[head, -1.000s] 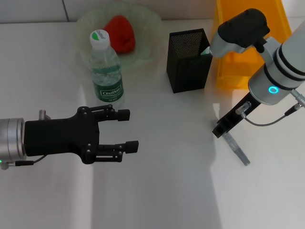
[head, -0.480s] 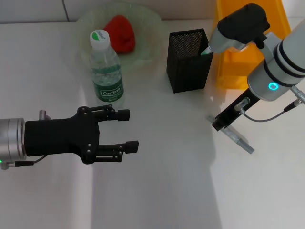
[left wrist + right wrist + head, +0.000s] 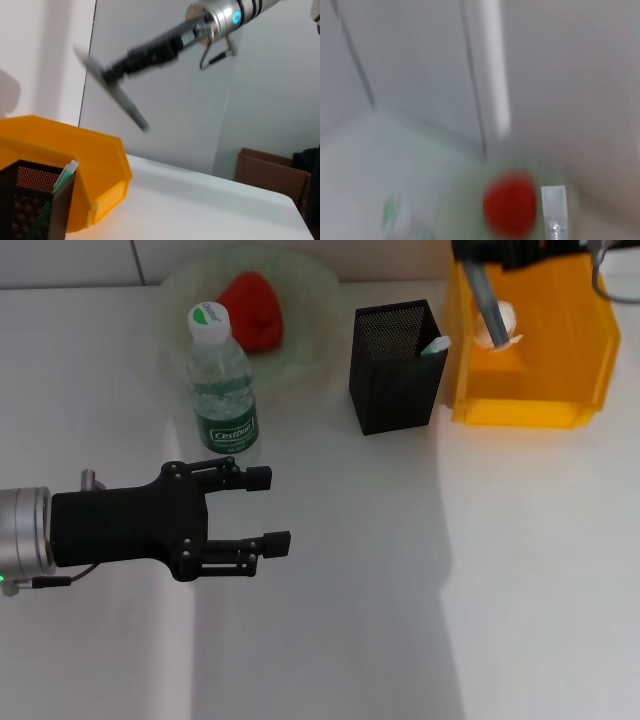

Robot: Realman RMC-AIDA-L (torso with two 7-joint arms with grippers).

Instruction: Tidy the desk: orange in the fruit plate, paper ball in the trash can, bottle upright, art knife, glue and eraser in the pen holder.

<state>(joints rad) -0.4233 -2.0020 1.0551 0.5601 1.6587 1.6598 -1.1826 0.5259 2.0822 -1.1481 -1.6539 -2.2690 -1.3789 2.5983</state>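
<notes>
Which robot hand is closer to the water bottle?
Left. The left gripper hangs just in front of the bottle; the right gripper is raised far off above the trash can.

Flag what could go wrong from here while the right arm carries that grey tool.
The right pincer grips the art knife near its middle, high above the trash can; a slip could drop it in with the paper ball. The pen holder already holds a white-tipped item, so the knife could catch on it.

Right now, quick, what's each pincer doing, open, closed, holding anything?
Left pincer: open, empty, hovering over the desk near the bottle.
Right pincer: shut on the art knife, raised above the trash can.
</notes>
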